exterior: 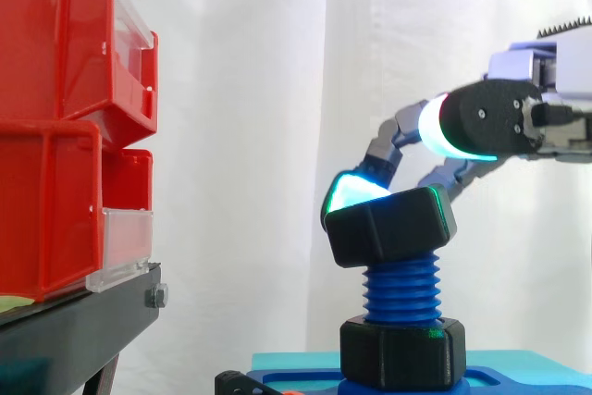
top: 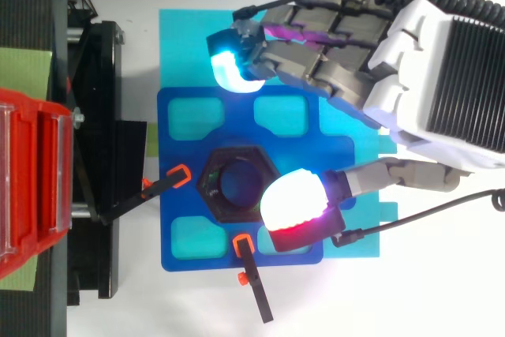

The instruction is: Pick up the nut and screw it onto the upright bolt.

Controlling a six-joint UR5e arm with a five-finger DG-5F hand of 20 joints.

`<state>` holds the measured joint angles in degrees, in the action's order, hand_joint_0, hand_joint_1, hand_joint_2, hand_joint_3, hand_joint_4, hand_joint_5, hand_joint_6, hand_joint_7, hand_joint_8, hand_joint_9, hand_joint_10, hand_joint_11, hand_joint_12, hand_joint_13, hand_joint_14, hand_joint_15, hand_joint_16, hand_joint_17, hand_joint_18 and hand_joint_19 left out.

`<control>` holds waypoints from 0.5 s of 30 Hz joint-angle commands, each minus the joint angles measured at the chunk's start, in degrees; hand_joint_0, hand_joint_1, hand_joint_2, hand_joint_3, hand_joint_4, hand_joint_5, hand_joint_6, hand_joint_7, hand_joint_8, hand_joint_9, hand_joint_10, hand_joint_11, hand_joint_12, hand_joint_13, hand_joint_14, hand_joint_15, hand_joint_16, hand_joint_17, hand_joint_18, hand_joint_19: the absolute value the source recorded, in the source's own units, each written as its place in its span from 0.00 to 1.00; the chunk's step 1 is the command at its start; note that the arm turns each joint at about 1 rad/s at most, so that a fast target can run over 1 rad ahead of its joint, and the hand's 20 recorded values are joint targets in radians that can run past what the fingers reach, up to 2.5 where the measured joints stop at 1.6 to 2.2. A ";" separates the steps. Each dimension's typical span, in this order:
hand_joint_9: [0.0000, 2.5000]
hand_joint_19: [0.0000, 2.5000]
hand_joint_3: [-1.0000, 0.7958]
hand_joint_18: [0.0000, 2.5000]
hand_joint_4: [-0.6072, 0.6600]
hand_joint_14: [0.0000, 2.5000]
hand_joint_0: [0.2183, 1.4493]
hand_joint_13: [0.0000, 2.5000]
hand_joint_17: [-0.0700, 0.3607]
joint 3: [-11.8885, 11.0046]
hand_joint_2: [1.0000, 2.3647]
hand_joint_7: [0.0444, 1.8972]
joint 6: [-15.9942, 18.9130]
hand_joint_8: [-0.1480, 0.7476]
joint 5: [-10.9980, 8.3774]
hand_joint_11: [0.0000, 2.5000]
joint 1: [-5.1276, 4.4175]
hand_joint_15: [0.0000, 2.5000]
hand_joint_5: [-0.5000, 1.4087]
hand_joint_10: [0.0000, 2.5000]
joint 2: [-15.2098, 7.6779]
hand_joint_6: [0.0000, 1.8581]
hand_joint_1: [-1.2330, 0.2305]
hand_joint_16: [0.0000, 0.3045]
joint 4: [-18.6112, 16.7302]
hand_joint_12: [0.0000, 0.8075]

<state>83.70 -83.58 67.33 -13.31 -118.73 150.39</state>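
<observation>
Currently the robot hand (exterior: 481, 122) is being presented spread wide and holding nothing, its glowing pads (top: 290, 209) poised above and beside the nut (exterior: 388, 224). Whether any pad is actually touching it cannot be settled, since one cyan tip is being partly hidden behind it in the side view. The nut, a black hexagon, is being carried cocked to one side on top of the upright blue bolt (exterior: 400, 289), its threads apparently not yet engaged. It is being judged light, stiff plastic with smooth, rather slippery flats, so hold is best being taken across two opposite flats, level, before any turning. A second black nut (exterior: 400, 351) is sitting at the bolt's foot on the blue plate (top: 237, 120).
</observation>
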 commanded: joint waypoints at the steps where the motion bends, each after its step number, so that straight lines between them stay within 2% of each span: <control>1: 0.30 0.07 0.28 0.24 0.64 0.00 0.22 0.25 0.40 -1.08 0.00 0.35 -0.01 0.47 1.31 0.00 0.57 0.00 0.18 0.00 -0.01 0.27 0.78 0.15 0.61 0.40; 8: 0.26 0.05 0.28 0.19 0.62 0.00 0.22 0.21 0.41 -1.43 0.00 0.32 -0.01 0.44 3.42 0.00 1.36 0.00 0.17 0.00 -0.01 0.27 0.81 0.16 0.52 0.41; 10: 0.23 0.03 0.28 0.12 0.62 0.00 0.23 0.16 0.41 -1.61 0.00 0.32 -0.01 0.43 4.30 0.00 1.53 0.00 0.17 0.00 -0.01 0.27 0.83 0.15 -0.18 0.42; 11: 0.23 0.02 0.28 0.10 0.61 0.00 0.22 0.14 0.40 -2.75 0.00 0.32 -0.36 0.43 5.09 0.00 1.71 0.00 0.17 0.00 -0.01 0.27 0.83 0.15 -1.15 0.42; 13: 0.18 0.00 0.28 0.01 0.60 0.00 0.23 0.09 0.40 -2.75 0.00 0.31 -0.71 0.41 5.62 0.00 1.62 0.00 0.17 0.00 -0.18 0.27 0.85 0.15 -2.47 0.45; 15: 0.16 0.00 0.28 0.00 0.60 0.00 0.23 0.07 0.41 -2.75 0.00 0.32 -1.24 0.41 6.15 0.00 1.45 0.00 0.17 0.00 -1.32 0.27 0.86 0.15 -5.10 0.45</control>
<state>81.27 -84.18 72.56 -11.76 -119.01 148.19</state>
